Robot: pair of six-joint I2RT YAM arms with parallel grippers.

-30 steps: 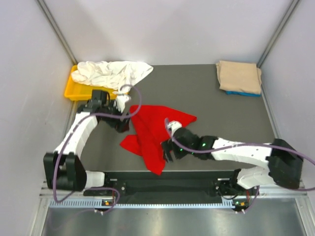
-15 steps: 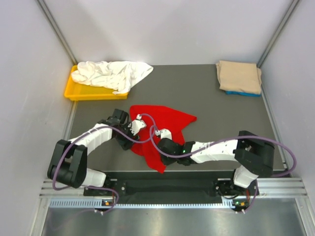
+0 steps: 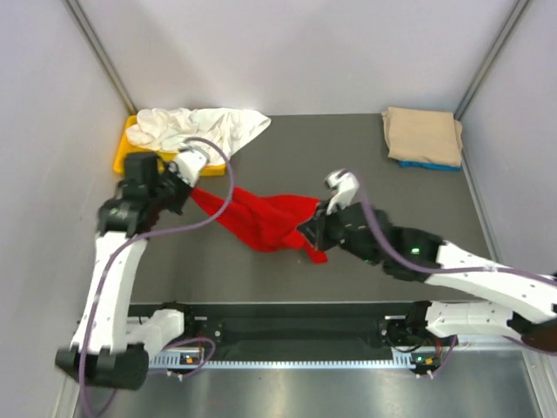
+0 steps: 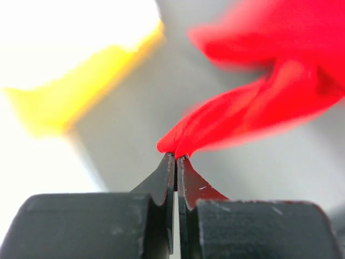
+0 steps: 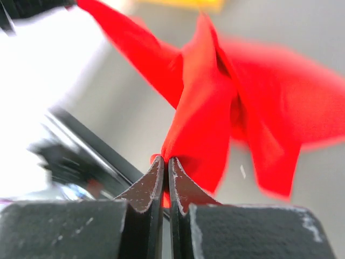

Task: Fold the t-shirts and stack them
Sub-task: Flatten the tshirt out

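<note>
Both grippers are clenched on cloth: the left gripper (image 4: 176, 157) is shut on one pinch of the bright red cloth t-shirt (image 3: 265, 222), and the right gripper (image 5: 166, 159) on another pinch of the same garment. The shirt is thus held stretched and sagging between the two arms over the dark grey table (image 3: 365, 174).

Little is judged done for this shirt: it is bunched and twisted, not spread flat, and no fold is made in it. A folded tan t-shirt (image 3: 422, 135) is stacked on a folded blue t-shirt (image 3: 431, 165) at the far right corner, and this is taken as the finished part. A crumpled white t-shirt (image 3: 200, 129) is left draped over the yellow plastic tray (image 3: 126, 163) at the far left, unfolded.

Which parts of the red shirt are gripped cannot be told, nor whether its lowest fold touches the table. Both wrist views are blurred beyond the fingertips, and no neck label is made out. Only an edge of the blue shirt is shown beneath the tan one.
</note>
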